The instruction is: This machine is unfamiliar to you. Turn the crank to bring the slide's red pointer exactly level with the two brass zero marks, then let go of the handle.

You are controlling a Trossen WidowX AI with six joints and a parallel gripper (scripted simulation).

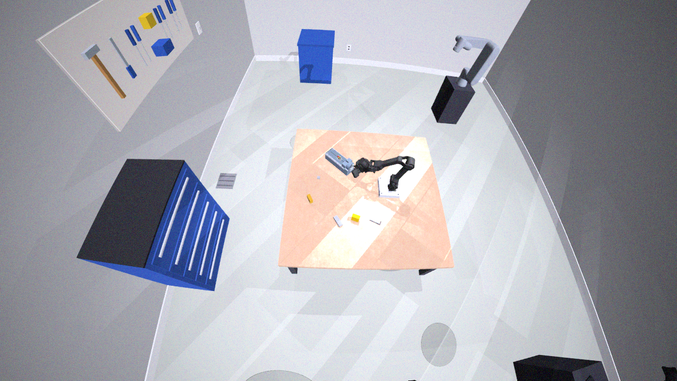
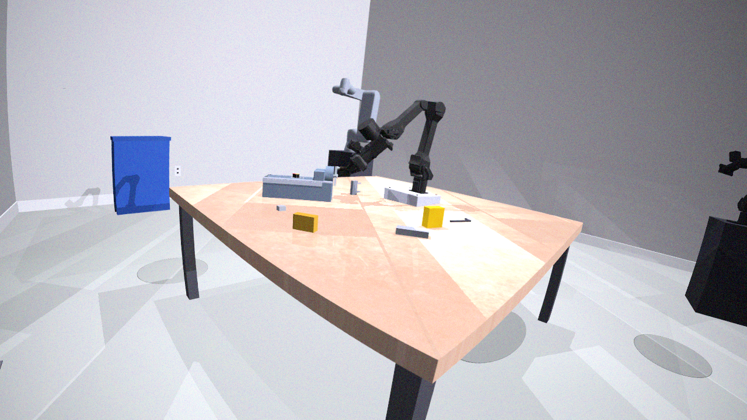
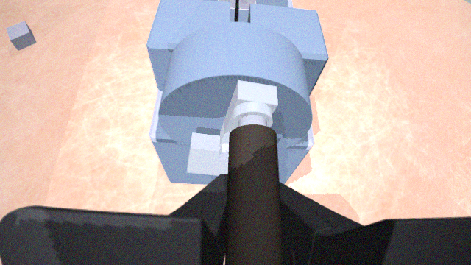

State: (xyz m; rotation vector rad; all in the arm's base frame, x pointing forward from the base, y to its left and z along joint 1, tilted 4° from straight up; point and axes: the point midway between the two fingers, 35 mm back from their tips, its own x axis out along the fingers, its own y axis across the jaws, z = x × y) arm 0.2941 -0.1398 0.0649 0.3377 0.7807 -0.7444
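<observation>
The blue-grey machine (image 1: 337, 162) (image 2: 297, 189) (image 3: 235, 48) stands on the table. Its white crank arm (image 3: 257, 92) shows at the round end in the wrist view, upper end right of the middle. The dark brown crank handle (image 3: 254, 177) sticks out from it toward the camera. My gripper (image 3: 243, 185) is shut on the handle, one finger on each side. A small red and dark spot on the machine's top, likely the slide's pointer (image 1: 338, 157) (image 2: 295, 175), is too small to read against the brass zero marks, which I cannot make out.
On the table (image 1: 307, 246) (image 2: 365, 292) lie two yellow blocks (image 1: 355, 217) (image 2: 433, 216), a grey bar (image 1: 337, 221) (image 2: 412, 231), a thin dark tool (image 1: 375, 221) (image 2: 460, 220) and a small grey cube (image 1: 318, 178) (image 2: 281, 207) (image 3: 21, 35).
</observation>
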